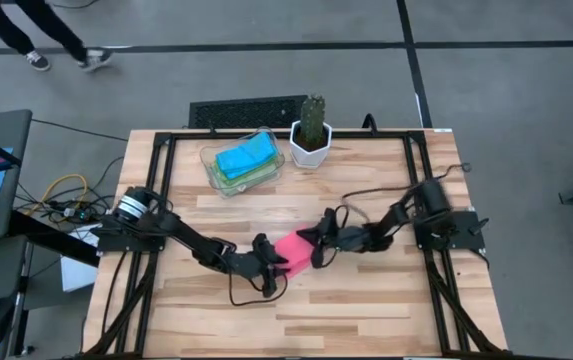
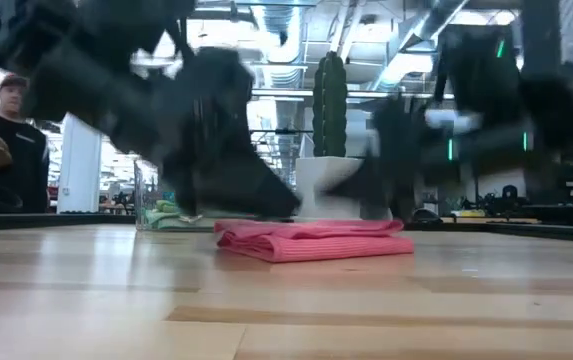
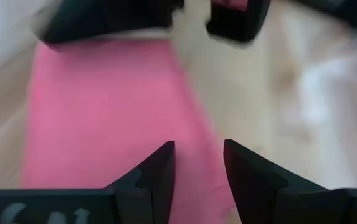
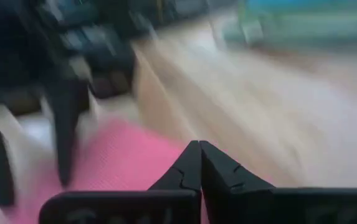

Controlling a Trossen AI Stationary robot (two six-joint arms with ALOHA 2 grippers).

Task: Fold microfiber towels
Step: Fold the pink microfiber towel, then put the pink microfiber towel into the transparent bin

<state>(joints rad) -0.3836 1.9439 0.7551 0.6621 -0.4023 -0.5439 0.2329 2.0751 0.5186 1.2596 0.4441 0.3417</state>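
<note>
left gripper: fingers spread with a clear gap between them, nothing pinched; it hangs just over the near edge of the pink towel, at the towel's left side in the high view.
right gripper: fingertips pressed together, nothing visible between them; it sits at the right edge of the pink towel, low over the table, seen in the high view at.
pink towel: lies flat on the table between the two grippers, near the table's middle; in the low view it shows as a folded stack of layers with a rounded fold on its left.
left arm: reaches in from the table's left edge toward the middle.
right arm: reaches in from the right edge toward the middle.
clear tray: stands at the far side of the table, well apart from the pink towel; a cyan towel lies on top inside it, with green cloth under it.
cactus pot: white pot with a green cactus, just right of the tray.
table: pale wood planks in a black frame.
person: stands beyond the table at the left of the low view, in dark clothing.
</note>
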